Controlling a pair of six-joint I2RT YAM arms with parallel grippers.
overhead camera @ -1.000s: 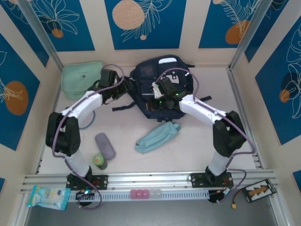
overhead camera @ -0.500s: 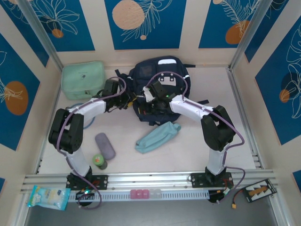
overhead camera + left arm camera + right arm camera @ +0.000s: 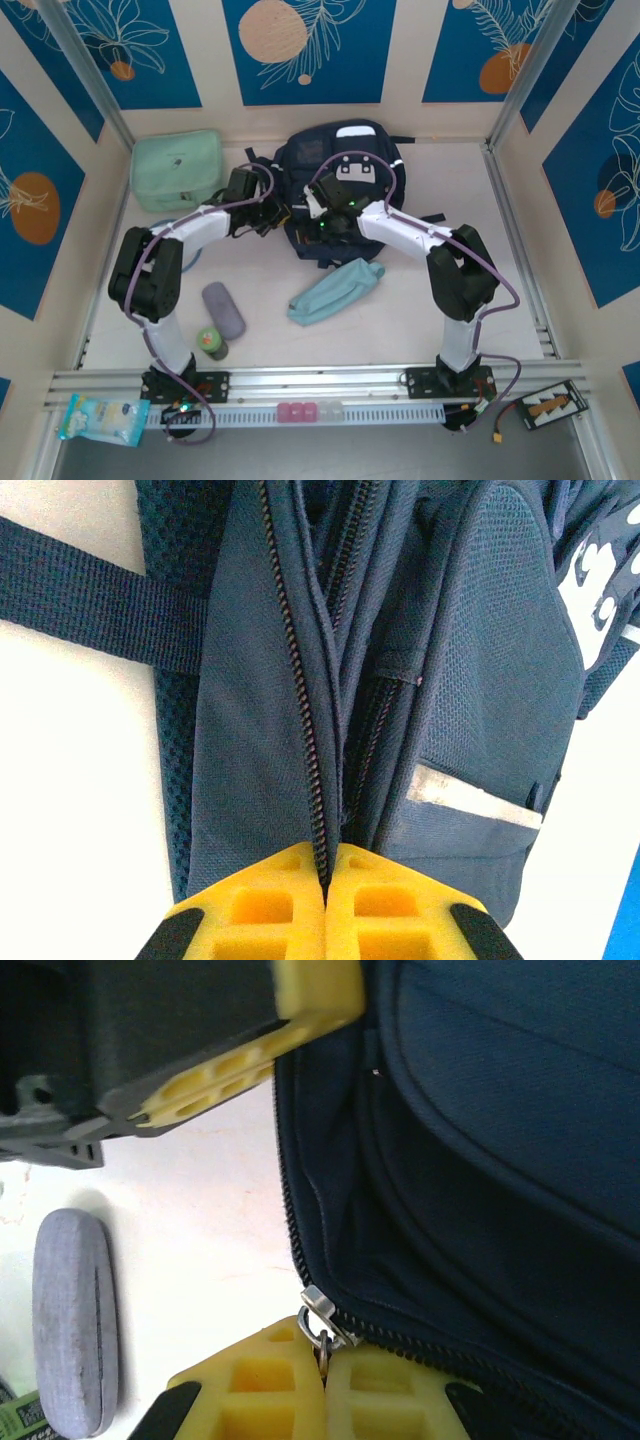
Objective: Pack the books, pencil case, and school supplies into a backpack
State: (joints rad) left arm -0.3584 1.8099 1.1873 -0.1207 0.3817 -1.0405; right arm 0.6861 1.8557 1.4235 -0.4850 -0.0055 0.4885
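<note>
The navy backpack lies at the back centre of the table with both grippers at its left side. My left gripper is shut on the toothed zip edge of the backpack, its yellow jaws pressed together around the fabric. My right gripper is shut on the metal zipper pull of the backpack. The light-blue pencil case lies in front of the backpack. The greyish-purple school supplies case lies front left. The books are out of view.
A mint-green bag stands at the back left by the left arm. A small green bottle stands beside the purple case. A packet lies on the front rail. Panel walls close in the table on three sides.
My left gripper has moved right to the backpack's side and shut on the zip edge. The right arm has pulled left with the zipper pull, and the backpack shifted slightly.
</note>
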